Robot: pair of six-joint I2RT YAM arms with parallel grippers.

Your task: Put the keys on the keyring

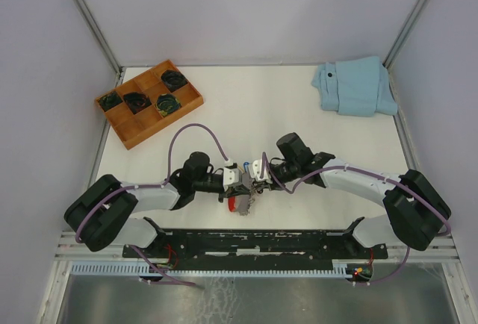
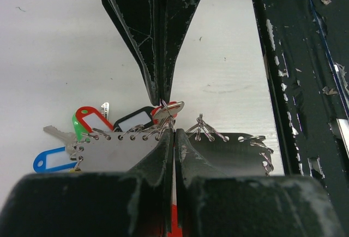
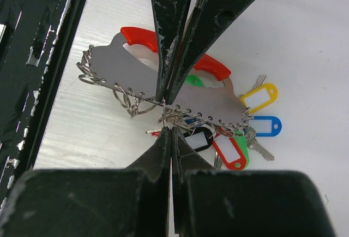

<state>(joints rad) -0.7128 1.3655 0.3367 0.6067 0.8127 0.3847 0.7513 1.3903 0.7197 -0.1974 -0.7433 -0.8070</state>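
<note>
A white table (image 1: 254,107) fills the middle of the view from above. At its far left corner sits a brown wooden tray (image 1: 125,139), turned at a slant. The tray is split into small boxes. Four of the boxes each hold a dark coiled thing (image 1: 137,102) with green bits, and the other boxes show only bare wood. At the far right corner of the table lies a folded light blue cloth (image 1: 358,86) with a small dark spot near its left edge. The tray and the cloth are well apart. Pale grey walls (image 1: 246,10) stand around the table, with thin metal posts (image 1: 89,18) in the corners.
</note>
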